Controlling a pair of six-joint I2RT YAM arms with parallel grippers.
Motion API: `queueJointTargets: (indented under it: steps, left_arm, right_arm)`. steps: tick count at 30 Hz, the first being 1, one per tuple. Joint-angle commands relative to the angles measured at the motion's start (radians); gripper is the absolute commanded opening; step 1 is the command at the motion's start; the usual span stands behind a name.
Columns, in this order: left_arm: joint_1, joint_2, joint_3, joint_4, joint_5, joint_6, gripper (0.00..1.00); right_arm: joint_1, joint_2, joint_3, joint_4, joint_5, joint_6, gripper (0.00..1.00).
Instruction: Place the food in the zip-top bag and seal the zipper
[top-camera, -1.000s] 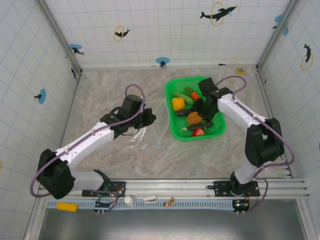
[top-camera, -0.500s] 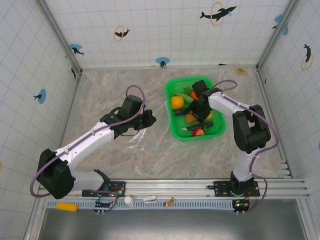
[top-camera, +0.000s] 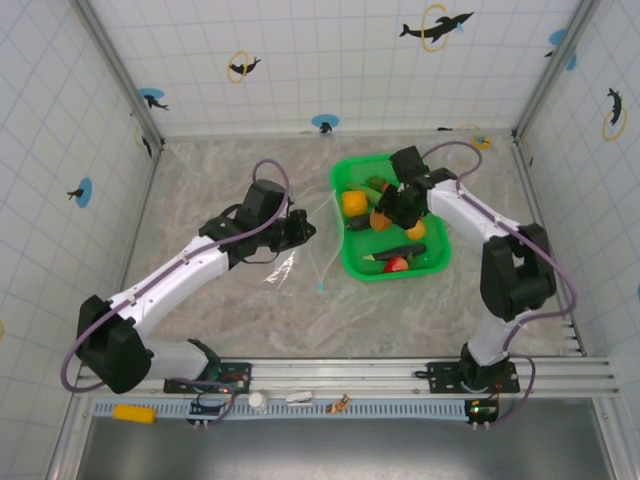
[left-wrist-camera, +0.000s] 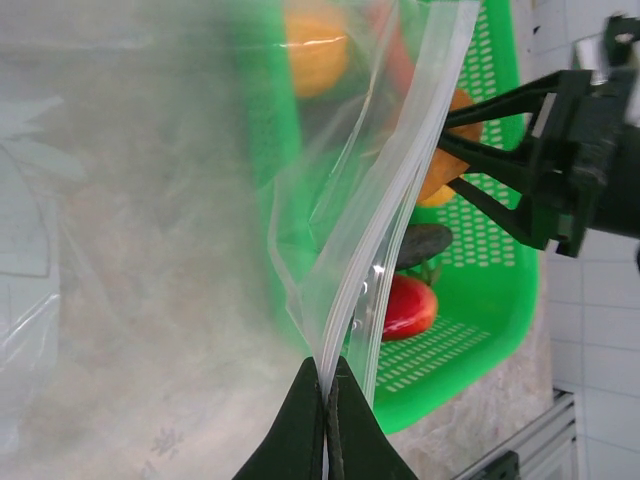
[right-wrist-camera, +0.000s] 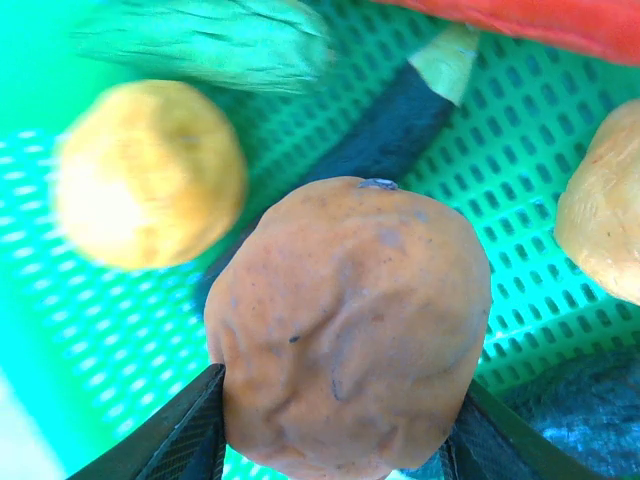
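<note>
zip-top bag (left-wrist-camera: 180, 220): clear, mouth open | zipper (left-wrist-camera: 395, 215): unsealed | food (top-camera: 354, 205): in green basket (left-wrist-camera: 525, 290)

Green mesh basket (top-camera: 350, 168) sat right of centre on marbled table (top-camera: 200, 180). Tiled walls carried dolphin stickers (top-camera: 436, 27). Yellow item (top-camera: 134, 413) lay on the near rail (top-camera: 560, 372).

Left claw (left-wrist-camera: 325, 400), right claw (right-wrist-camera: 335, 432): both tight.

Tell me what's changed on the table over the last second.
The right tool, shut on the orange-brown round piece, carried it a little toward the far side of the green basket. The left tool, pinching the mouth edge of the bag, shifted slightly away from the arm bases, and the blue slider followed. The basket and other food stayed put.
</note>
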Motion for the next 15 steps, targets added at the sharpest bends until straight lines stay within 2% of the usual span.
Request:
queueJointTargets:
  steps: [1, 7, 10, 15]
  left_arm:
    - [0.009, 0.052, 0.067, -0.027, 0.085, -0.004, 0.0]
    - [0.012, 0.096, 0.132, -0.029, 0.119, -0.032, 0.0]
    - [0.018, 0.118, 0.166, -0.039, 0.141, -0.043, 0.0]
    - [0.025, 0.125, 0.188, 0.004, 0.2, -0.101, 0.0]
  right_arm:
    - [0.0, -0.167, -0.053, 0.055, -0.044, -0.132, 0.49]
    - [0.026, -0.386, -0.161, 0.183, -0.212, -0.251, 0.46]
    - [0.075, -0.434, -0.188, 0.241, -0.329, -0.281, 0.46]
    - [0.189, -0.457, -0.214, 0.3, -0.393, -0.292, 0.46]
